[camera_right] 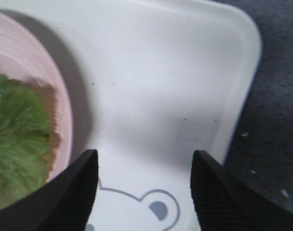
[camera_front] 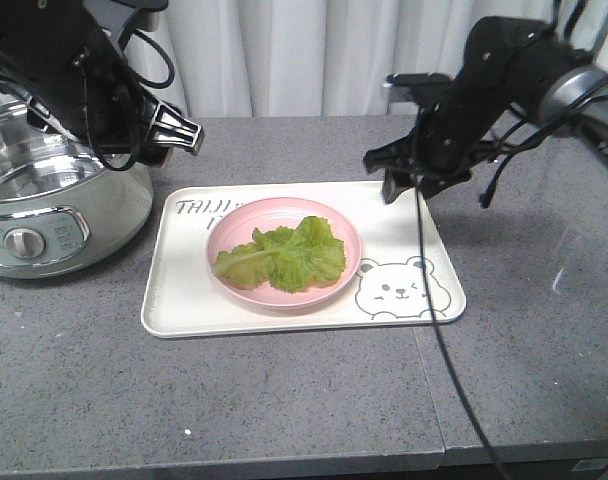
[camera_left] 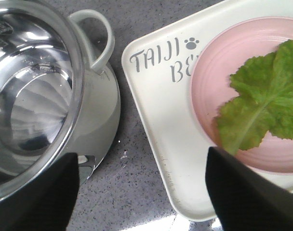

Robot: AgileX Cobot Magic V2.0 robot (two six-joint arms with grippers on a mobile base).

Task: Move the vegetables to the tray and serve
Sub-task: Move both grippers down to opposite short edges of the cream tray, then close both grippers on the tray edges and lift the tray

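Vegetables (camera_front: 284, 255) on a pink plate (camera_front: 229, 240), mid-tray (camera_front: 184, 300), on a grey speckled tabletop (camera_front: 284, 400) before a pale curtain (camera_front: 314, 50).
The left black arm hovers high, the right one low. The left fingers (camera_left: 247, 192) are spread wide above the gap between the steel-lined cooker (camera_front: 44, 220) and the tray. The right fingers (camera_right: 64, 197) are spread above the tray's bare back-right corner, gripping nothing. The leaves are ruffled, the plate is smooth and round, and the cream tray is glossy, round-cornered and bear-printed.
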